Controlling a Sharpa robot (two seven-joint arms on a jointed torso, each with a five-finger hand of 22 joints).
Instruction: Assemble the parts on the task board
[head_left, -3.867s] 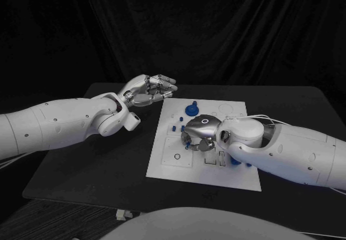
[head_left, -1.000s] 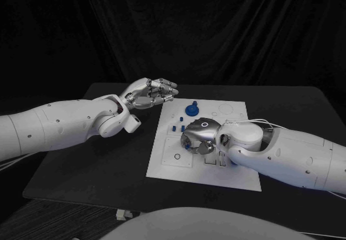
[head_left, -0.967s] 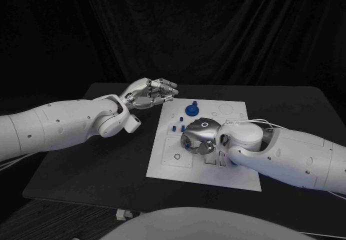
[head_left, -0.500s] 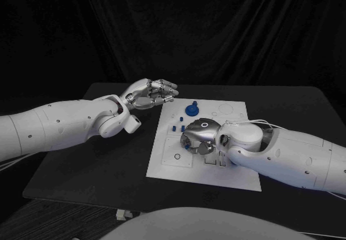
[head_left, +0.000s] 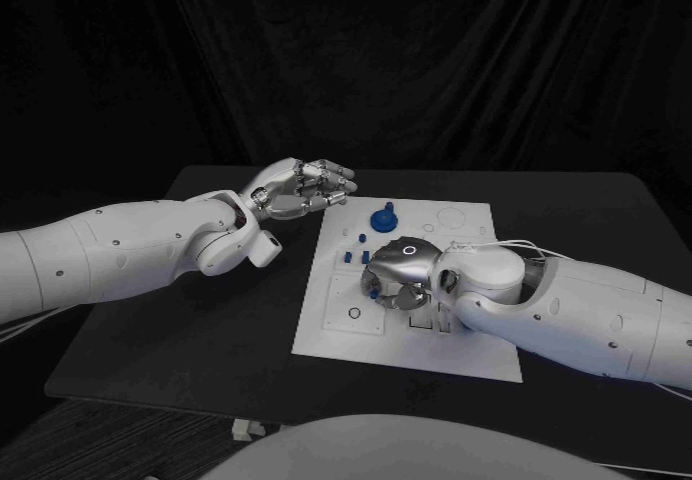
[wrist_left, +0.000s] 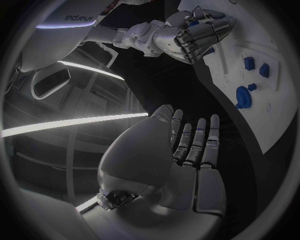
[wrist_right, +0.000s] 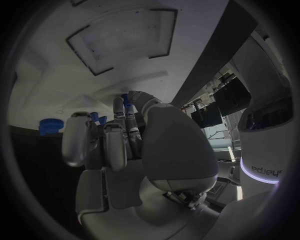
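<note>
Head view first: I see the task board (head_left: 378, 345), a white plate, lying in the middle of the black table (head_left: 173, 330). My right hand (head_left: 400, 268) is down over the board's centre, fingers curled around small blue parts (head_left: 374, 296) under it; the palm and wrist hide most of what is there, so I cannot tell whether it truly holds a piece. A larger round blue part (head_left: 384, 218) stands near the board's far edge, apart from that hand. My left hand (head_left: 300, 184) hangs just off the board's far left corner with its fingers curled in and nothing in them.

Left wrist view: my left hand (wrist_left: 181, 155) fills the middle, fingers (wrist_left: 201, 140) drawn close together and bare. Beyond it the board (wrist_left: 275, 105) curves past with a round blue part and small blue squares (wrist_left: 249, 63); my right hand (wrist_left: 194, 32) sits on the board farther along.

Right wrist view: my right hand (wrist_right: 119, 145) is bent over the white board (wrist_right: 75, 85), fingertips around a small blue piece (wrist_right: 124, 98) that is largely hidden. A round blue part (wrist_right: 50, 125) stands at the board's edge. Dark outlined recesses (wrist_right: 122, 37) mark the board's surface.
</note>
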